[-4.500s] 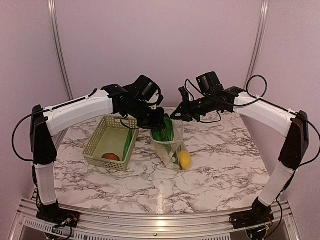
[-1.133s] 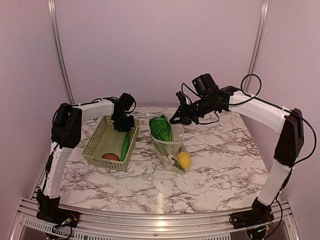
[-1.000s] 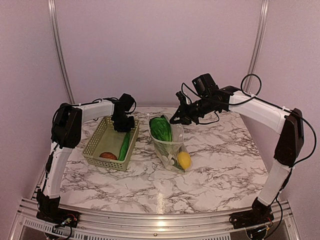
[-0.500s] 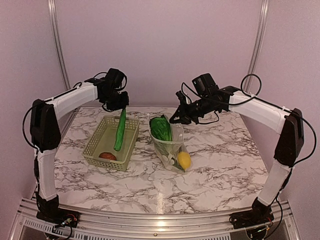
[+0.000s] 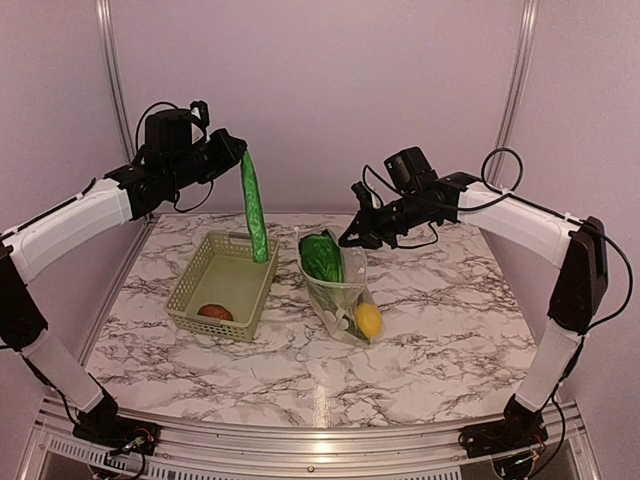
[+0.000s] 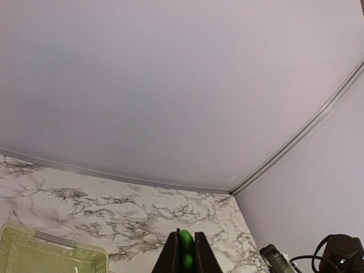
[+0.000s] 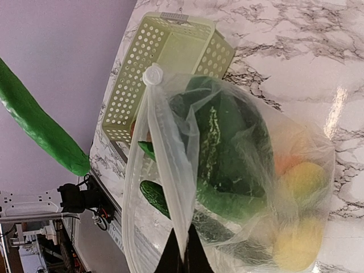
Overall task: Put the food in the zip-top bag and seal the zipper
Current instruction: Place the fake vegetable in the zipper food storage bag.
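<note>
My left gripper (image 5: 236, 152) is raised above the basket's far side, shut on the top end of a long green piece (image 5: 254, 210) that hangs down from it. In the left wrist view the green piece (image 6: 186, 245) sits pinched in the left gripper (image 6: 186, 236). My right gripper (image 5: 350, 233) is shut on the mouth edge of the zip-top bag (image 5: 342, 290), holding it up. In the bag lie bok choy (image 5: 322, 255) and a lemon (image 5: 369, 320). The right gripper (image 7: 182, 242) pinches the zipper (image 7: 165, 148). The bag (image 7: 318, 148) shows bok choy (image 7: 227, 142), a lemon (image 7: 296, 242) and more green pieces.
The pale green lattice basket (image 5: 205, 262) stands left of the bag, with a reddish-brown round food (image 5: 221, 312) in its near end. The basket (image 7: 170, 45) appears beyond the bag's mouth in the right wrist view. Walls close the table's back and sides.
My left arm has lifted the long green piece out of the basket and swung it high. The right gripper and the bag have stayed put.
</note>
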You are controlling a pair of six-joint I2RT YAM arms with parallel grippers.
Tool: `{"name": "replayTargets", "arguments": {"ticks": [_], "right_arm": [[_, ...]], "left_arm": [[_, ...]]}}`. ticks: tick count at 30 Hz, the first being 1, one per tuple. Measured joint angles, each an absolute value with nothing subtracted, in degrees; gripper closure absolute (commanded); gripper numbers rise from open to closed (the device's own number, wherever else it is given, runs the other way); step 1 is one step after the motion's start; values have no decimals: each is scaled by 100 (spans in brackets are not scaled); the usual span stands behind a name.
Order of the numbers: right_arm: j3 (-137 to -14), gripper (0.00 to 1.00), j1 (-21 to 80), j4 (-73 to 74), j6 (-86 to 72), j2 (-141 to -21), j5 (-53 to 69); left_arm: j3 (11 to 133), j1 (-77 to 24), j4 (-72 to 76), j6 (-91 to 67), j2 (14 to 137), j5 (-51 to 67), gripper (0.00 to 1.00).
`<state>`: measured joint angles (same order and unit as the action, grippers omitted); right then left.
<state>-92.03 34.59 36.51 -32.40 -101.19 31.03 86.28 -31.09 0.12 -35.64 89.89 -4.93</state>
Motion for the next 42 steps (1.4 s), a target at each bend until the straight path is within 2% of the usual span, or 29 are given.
{"name": "replayTargets", "arguments": {"ticks": [5, 15, 42], "right_arm": [[-9203, 100, 3461, 3651, -3242, -10119, 3105], [-9203, 100, 3459, 3653, -3247, -10119, 3105], [-9762, 100, 3208, 4362, -3430, -10119, 3028]], "left_arm": [[8110, -3588, 1341, -3677, 8960, -502, 100], [8031, -4322, 2746, -3712, 9319, -910, 100], [7717, -5830, 4613, -2967, 11142, -3791, 100]]}}
